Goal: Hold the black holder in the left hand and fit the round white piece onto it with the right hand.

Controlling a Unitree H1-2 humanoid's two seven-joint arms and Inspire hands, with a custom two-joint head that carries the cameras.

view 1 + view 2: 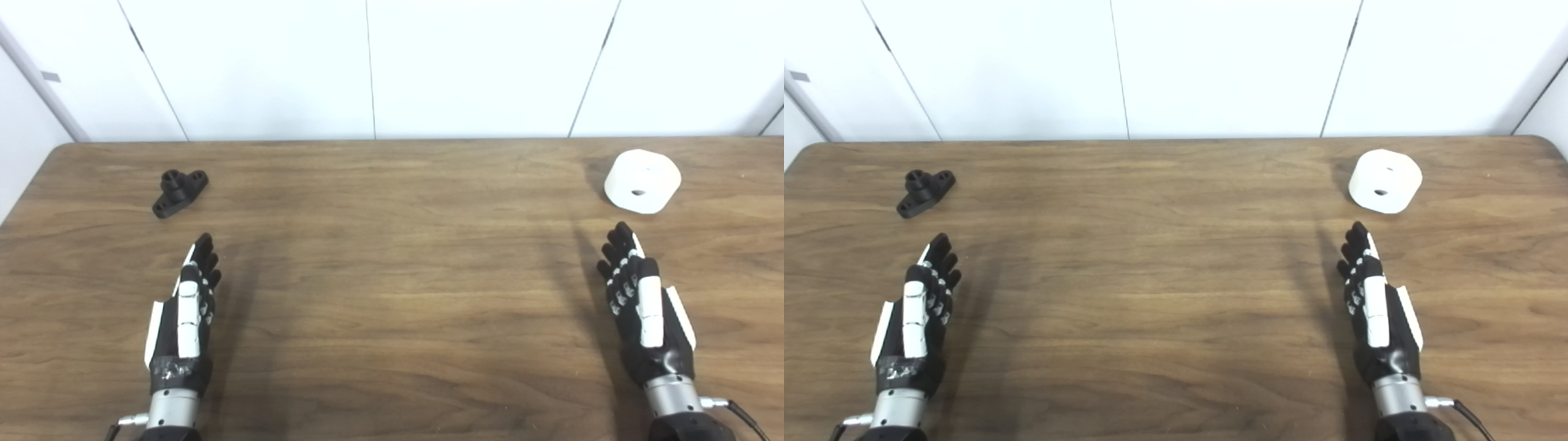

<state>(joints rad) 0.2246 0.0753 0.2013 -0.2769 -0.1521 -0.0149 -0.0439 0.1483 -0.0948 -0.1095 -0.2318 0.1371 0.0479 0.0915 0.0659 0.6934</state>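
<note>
The black holder [179, 192] lies on the wooden table at the far left, a flat base with a short round post standing on it. My left hand [185, 312] hovers a little nearer than it, fingers stretched out straight, holding nothing. At the far right rests the round white piece [642, 181], a thick disc with a small hole in its face. My right hand [640, 300] is just in front of that piece, open too, with its fingertips pointing toward it and a small gap between them.
The wooden table [392, 275] spans the whole view, its far edge meeting a white panelled wall [367, 67]. Its rounded left corner shows at the upper left.
</note>
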